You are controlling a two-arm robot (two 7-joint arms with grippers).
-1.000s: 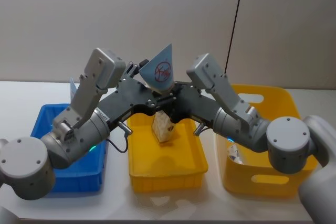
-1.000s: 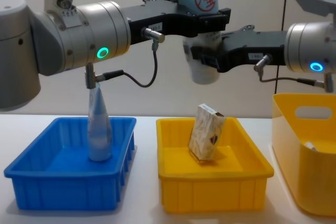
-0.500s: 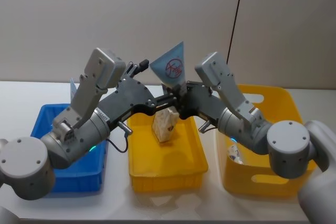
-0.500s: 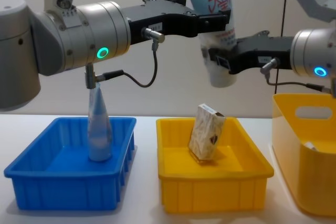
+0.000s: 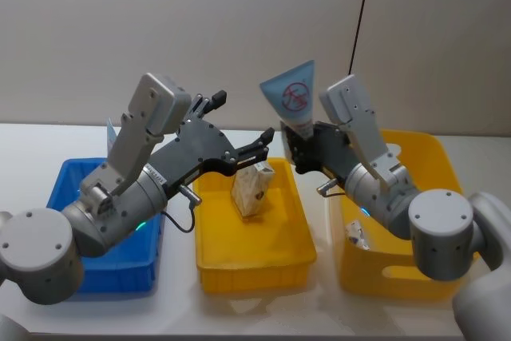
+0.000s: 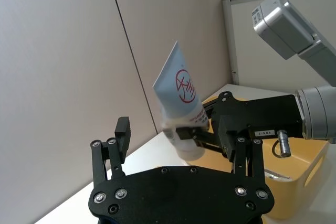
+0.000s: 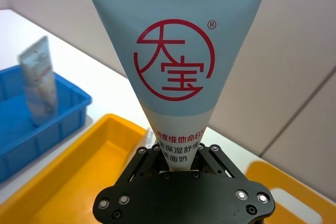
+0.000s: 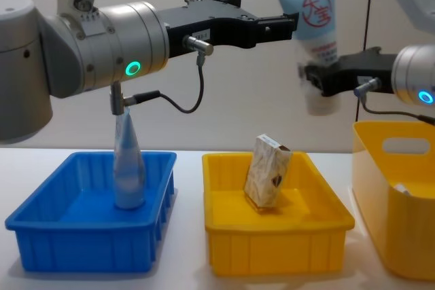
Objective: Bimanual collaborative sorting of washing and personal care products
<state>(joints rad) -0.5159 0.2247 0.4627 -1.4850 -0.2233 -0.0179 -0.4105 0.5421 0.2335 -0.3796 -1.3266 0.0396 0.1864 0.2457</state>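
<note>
Above the yellow tray (image 5: 255, 255), right hand (image 8: 325, 81) clamps pale-blue red-logo tube (image 8: 316, 17), left hand (image 5: 257, 145) spread empty.

pale-blue tube (image 7: 176, 72) with red circled logo "大宝" and ®, small red print below

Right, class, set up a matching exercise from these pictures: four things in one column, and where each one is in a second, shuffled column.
Things:
1. red-logo tube
2. marbled pack
3. other tube
4. left gripper

Places or states:
A. standing in the blue tray
B. open, holding nothing, above the middle tray
C. leaning in the middle yellow tray
D. held in the right gripper, above the table

Pairs: 1-D, 2-C, 3-A, 4-B
</note>
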